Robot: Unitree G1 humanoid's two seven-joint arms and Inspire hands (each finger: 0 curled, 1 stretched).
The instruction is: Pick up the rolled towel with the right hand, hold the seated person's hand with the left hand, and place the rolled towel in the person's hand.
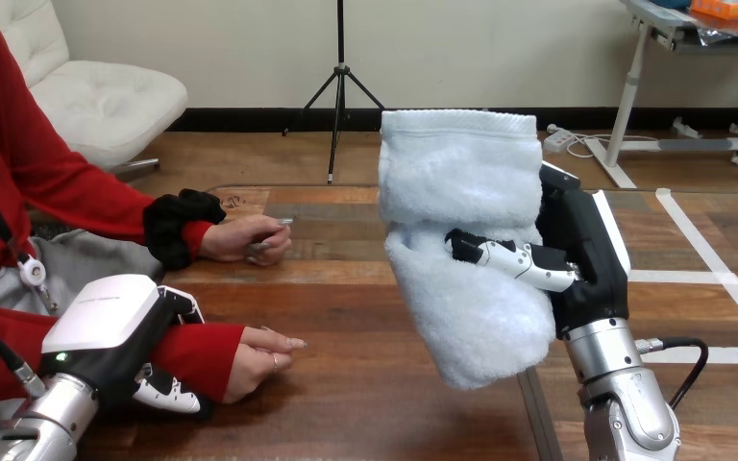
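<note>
A white rolled towel (461,240) stands upright above the table at centre right, with my right hand (586,259) shut round its middle and the thumb across its front. My left hand (120,331) sits at the lower left over the red-sleeved wrist of the person's near hand (259,357), which rests on the table in a loose fist; fingers (168,392) curl under that wrist. The person's far hand (245,238) lies on the table further back, apart from both my hands. The towel is about a hand's width to the right of the near hand.
The wooden table (365,317) stretches across the view, with its far edge (327,189) near the upper middle. The person's torso and red sleeves fill the left side. Bare tabletop lies between the near hand and the towel.
</note>
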